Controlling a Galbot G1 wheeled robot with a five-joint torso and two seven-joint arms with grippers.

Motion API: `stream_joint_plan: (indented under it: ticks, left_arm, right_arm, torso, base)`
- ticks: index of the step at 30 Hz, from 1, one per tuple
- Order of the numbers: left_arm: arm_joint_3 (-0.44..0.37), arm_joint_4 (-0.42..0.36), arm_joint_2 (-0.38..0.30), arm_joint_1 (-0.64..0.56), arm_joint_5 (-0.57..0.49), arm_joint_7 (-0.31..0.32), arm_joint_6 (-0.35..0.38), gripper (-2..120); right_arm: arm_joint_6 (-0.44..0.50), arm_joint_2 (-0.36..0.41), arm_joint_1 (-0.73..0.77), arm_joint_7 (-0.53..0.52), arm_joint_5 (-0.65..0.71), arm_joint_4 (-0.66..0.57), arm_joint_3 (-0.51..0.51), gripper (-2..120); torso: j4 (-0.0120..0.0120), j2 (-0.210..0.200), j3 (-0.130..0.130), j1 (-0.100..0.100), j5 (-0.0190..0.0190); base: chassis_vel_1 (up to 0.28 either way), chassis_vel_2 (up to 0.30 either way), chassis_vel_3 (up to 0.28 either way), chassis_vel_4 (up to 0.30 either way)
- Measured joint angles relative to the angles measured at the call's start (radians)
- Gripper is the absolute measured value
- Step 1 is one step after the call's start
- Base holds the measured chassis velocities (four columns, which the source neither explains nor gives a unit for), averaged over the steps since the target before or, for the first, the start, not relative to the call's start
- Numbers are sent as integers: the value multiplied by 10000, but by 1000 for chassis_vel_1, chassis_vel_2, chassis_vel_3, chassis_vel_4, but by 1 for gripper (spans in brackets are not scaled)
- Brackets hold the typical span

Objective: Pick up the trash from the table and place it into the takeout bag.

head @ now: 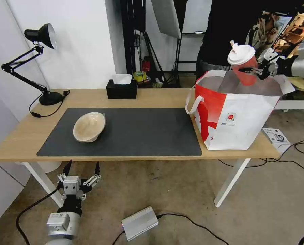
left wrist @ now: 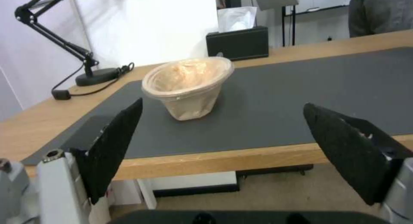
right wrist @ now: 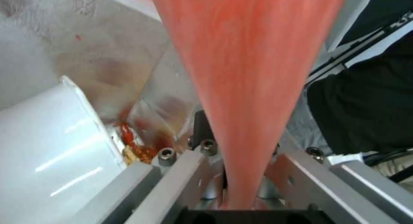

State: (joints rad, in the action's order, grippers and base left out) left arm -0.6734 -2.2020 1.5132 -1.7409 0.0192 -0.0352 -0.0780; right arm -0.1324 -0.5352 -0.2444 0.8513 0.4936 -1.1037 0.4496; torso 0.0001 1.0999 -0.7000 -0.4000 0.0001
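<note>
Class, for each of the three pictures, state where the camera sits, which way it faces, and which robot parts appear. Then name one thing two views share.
Head view: high, looking down at the light-wood table; left hand open below its front edge, right hand holding the red-orange cup above the white-and-red takeout bag.
Left wrist view: low, facing the beige pulp bowl between open fingers.
Right wrist view: looking along the cup into the bag.
Shared: the bowl shows in the head and left wrist views.

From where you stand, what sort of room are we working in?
Probably a studio or lab set up for recording, dressed as an office desk: a light-wood table with a desk lamp and tissue box, light stands behind it, cables across the bare floor.
</note>
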Motion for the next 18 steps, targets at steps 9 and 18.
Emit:
stream_joint_plan:
  ticks: [9,18]
  left_arm:
    - [-10,-26,65,-75,52,0,-99,100]
    - [-6,-58,93,-64,74,0,-105,100]
  right_arm:
    - [136,20,117,184,-151,157,-4,3]
    - [149,134,229,582,-139,2,-21,3]
  torso:
    - [0,0,0,0,0]
    - [0,0,0,0,0]
  base:
    - [0,0,0,0]
    - [0,0,0,0]
